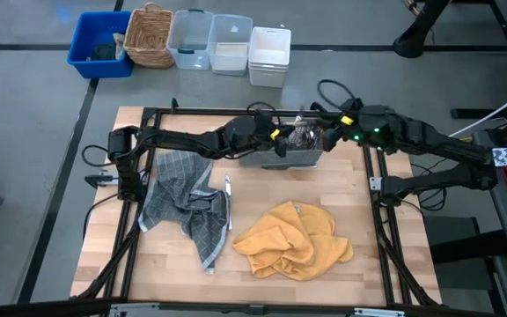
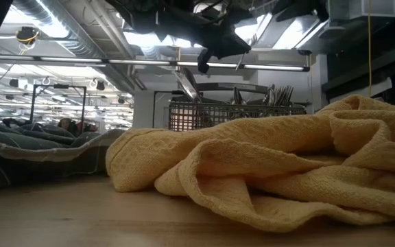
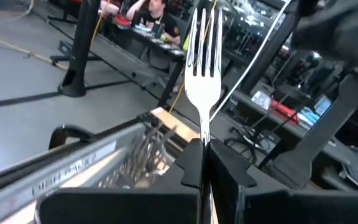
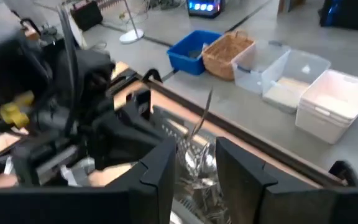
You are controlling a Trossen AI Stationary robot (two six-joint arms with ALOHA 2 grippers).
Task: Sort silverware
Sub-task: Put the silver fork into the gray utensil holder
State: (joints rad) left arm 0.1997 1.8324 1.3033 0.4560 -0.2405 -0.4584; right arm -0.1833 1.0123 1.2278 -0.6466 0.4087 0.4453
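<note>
Two end effectors are meeting over the grey mesh caddy [image 1: 290,151] at the far side of the desk [image 1: 262,282]. Left end effector [image 3: 205,163] is pinching one fork [image 3: 202,68] by the handle, fingers narrow and tight on it, tines sticking straight out past the fingertips. Right end effector [image 4: 192,163] is hovering just above the caddy with fingers partly open, gripping nothing; a slim silver piece [image 4: 201,115] is standing up between and just beyond its fingers, with more silverware [image 4: 199,163] lying in the caddy right under them. In the low view the caddy [image 2: 235,115] is showing handles and tines [image 2: 274,95] poking above its rim, below both end effectors.

One grey checked cloth [image 1: 183,204] is lying on the desk on the near side of the left end effector, one knife-like piece [image 1: 229,192] resting along its edge. Yellow cloth [image 1: 294,241] is bunched on the near side of the right end effector.

Five bins are sitting on the floor beyond the desk: blue bin [image 1: 101,42] with something dark inside, wicker basket [image 1: 151,35], two clear tubs [image 1: 211,40], white tub [image 1: 269,55]; contents of those cannot be made out.
</note>
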